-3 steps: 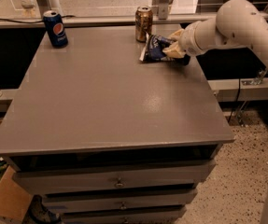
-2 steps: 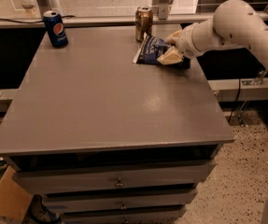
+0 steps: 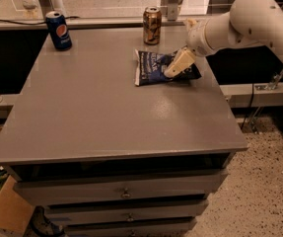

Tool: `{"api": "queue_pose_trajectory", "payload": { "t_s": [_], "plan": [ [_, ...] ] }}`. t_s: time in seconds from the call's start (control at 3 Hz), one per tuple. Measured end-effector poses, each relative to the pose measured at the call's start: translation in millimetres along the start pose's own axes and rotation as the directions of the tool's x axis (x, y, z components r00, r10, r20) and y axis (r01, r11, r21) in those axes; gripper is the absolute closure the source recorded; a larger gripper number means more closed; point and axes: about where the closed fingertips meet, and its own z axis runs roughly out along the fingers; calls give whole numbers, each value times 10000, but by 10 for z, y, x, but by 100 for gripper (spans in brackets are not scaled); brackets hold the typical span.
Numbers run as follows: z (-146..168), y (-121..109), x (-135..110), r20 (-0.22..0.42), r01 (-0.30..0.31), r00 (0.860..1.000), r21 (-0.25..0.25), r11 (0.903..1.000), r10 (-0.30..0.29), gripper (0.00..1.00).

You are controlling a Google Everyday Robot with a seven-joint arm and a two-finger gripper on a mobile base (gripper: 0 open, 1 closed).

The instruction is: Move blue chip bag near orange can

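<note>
One blue chip bag [image 3: 151, 69] directly under end effector [image 3: 173, 70]

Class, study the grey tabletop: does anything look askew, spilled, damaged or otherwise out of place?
Nothing is spilled or damaged. The crinkly navy-blue chip bag lies flat but askew to the edges of the grey table, with the robot's hand over its picture-right half. The copper-orange can and blue Pepsi can stand upright.

Hand [image 3: 176, 64] on chip bag [image 3: 151, 69], before can [image 3: 152, 25]

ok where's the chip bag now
The blue chip bag lies far right on the table, just in front of the orange can, under the end effector.
</note>
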Motion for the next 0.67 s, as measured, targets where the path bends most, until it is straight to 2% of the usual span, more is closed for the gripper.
{"api": "queue_pose_trajectory", "payload": {
  "t_s": [0.33, 0.67],
  "plan": [
    [-363, -192, -128, 757, -423, 9964, 689, 9967, 370, 0],
    [-760, -339, -183, 1318, -774, 9895, 1378, 9874, 592, 0]
  ]
}}
